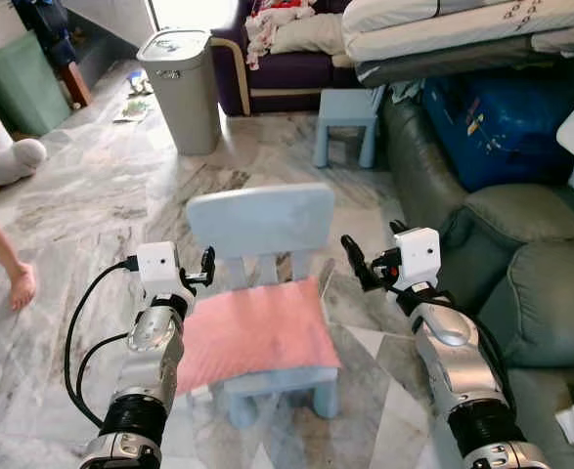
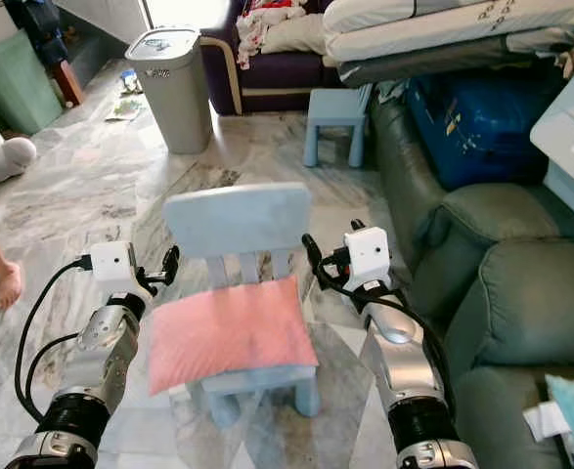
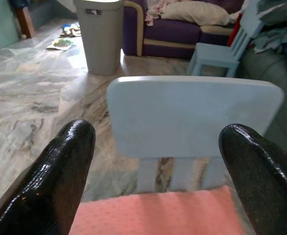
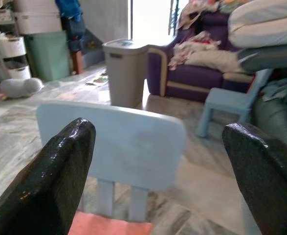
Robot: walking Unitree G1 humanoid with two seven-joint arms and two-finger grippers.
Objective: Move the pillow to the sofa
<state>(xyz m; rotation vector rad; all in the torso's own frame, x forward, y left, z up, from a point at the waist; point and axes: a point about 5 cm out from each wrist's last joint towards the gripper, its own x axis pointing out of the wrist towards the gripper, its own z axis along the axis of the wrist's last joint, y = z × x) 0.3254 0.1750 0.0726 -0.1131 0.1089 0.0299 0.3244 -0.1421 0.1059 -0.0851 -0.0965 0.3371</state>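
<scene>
While both grippers sit wide open, empty | left gripper (image 1: 206,266), right gripper (image 1: 357,262) flank chair (image 1: 260,221) | pillow (image 1: 252,332) could slide off seat if pinched by 1 corner

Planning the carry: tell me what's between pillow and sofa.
In the left eye view, bare marble floor separates the pillow from the sofa; the right end effector hovers above it.

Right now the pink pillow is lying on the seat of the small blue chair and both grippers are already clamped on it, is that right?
Not quite. The pink pillow does lie on the small blue chair, but the left gripper and right gripper are open beside it, touching nothing, as the left eye view shows.
</scene>
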